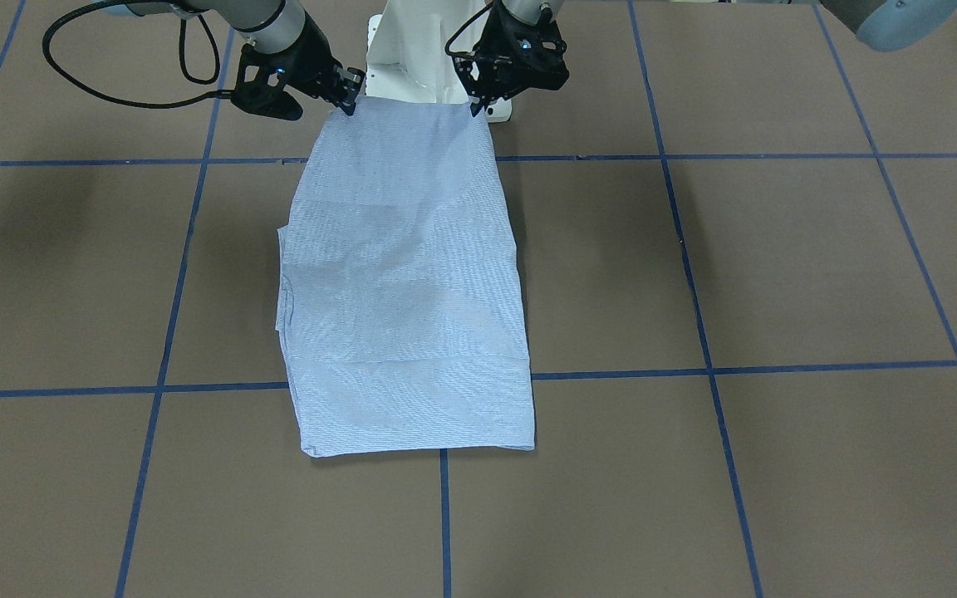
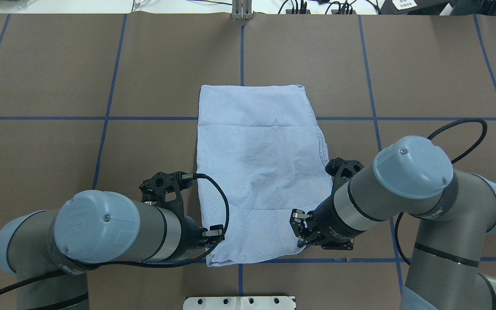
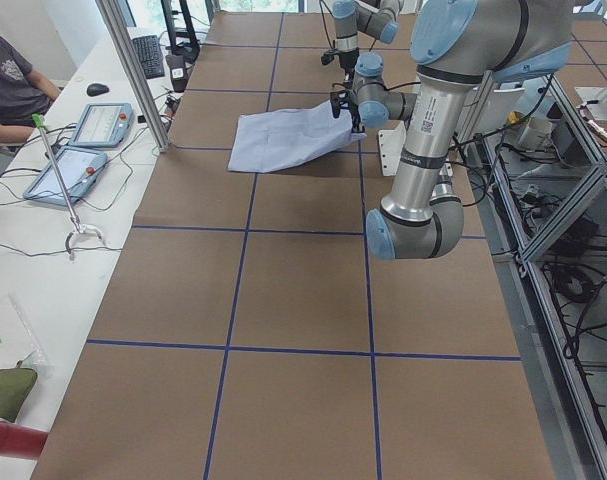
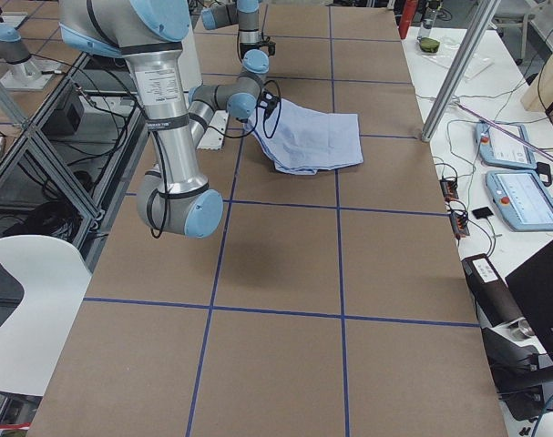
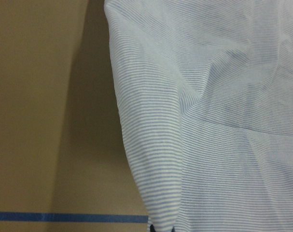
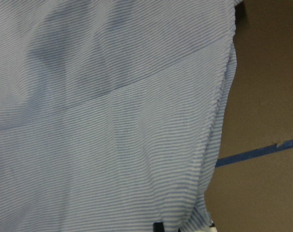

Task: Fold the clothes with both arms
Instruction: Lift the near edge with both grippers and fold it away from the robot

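Note:
The light blue-and-white striped shirt (image 1: 404, 282) lies folded into a long rectangle on the brown table, also in the overhead view (image 2: 261, 172). Its end nearest the robot is raised off the table. My left gripper (image 1: 475, 106) is shut on one near corner, also in the overhead view (image 2: 214, 236). My right gripper (image 1: 350, 104) is shut on the other near corner, also in the overhead view (image 2: 298, 226). Both wrist views are filled with striped cloth (image 5: 223, 121) (image 6: 112, 121) hanging from the fingertips. Collar, buttons and pocket are hidden.
The white pedestal base (image 1: 399, 62) stands just behind the held edge. Blue tape lines (image 2: 37, 117) grid the table. Control pendants (image 3: 93, 125) and a seated person (image 3: 8, 80) are at the operators' side table.

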Tool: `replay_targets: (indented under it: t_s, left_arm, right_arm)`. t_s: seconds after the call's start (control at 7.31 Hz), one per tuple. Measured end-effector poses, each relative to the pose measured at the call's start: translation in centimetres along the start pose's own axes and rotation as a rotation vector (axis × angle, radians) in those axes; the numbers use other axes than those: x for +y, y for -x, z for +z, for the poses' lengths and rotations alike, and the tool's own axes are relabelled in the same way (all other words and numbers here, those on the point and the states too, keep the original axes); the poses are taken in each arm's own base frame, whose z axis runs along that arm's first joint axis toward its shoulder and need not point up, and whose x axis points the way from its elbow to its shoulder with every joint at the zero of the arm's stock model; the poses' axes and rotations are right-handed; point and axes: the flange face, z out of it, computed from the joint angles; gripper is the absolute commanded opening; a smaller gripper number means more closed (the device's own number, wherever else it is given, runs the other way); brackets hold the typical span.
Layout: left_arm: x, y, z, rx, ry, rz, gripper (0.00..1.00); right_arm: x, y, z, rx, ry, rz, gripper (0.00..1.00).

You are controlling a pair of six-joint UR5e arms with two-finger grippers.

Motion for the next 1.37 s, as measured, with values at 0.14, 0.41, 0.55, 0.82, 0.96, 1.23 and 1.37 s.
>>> replay_targets:
  t_s: [0.14,0.41,0.55,0.82,0.96,1.23,1.37]
  left_arm:
    - [0.9,0.0,-1.8,0.000,0.046,0.013,0.00]
    - [2.5,-0.2,-5.8,0.033,0.120,0.048,0.00]
    - [3.0,-0.3,-7.0,0.048,0.145,0.056,0.00]
    - [2.6,-0.2,-7.1,0.042,0.149,0.052,0.00]
    - [1.7,-0.1,-6.6,0.030,0.134,0.041,0.00]
    - [-1.4,0.2,-5.3,-0.004,0.083,0.010,0.00]
    - [-3.2,0.5,-5.1,-0.015,0.055,0.015,0.00]
  right_arm:
    - [0.4,0.0,-1.6,-0.013,0.052,-0.006,0.00]
    - [1.7,0.0,-3.4,-0.031,0.120,-0.023,0.00]
    - [1.7,0.0,-4.0,-0.037,0.130,-0.024,0.00]
    - [-0.2,0.1,-5.3,-0.053,0.098,0.001,0.00]
    - [-2.0,0.3,-5.9,-0.060,0.066,0.020,0.00]
    - [-5.7,1.7,-6.3,-0.070,0.007,0.042,0.00]
    - [-7.4,2.6,-6.1,-0.069,-0.017,0.053,0.00]
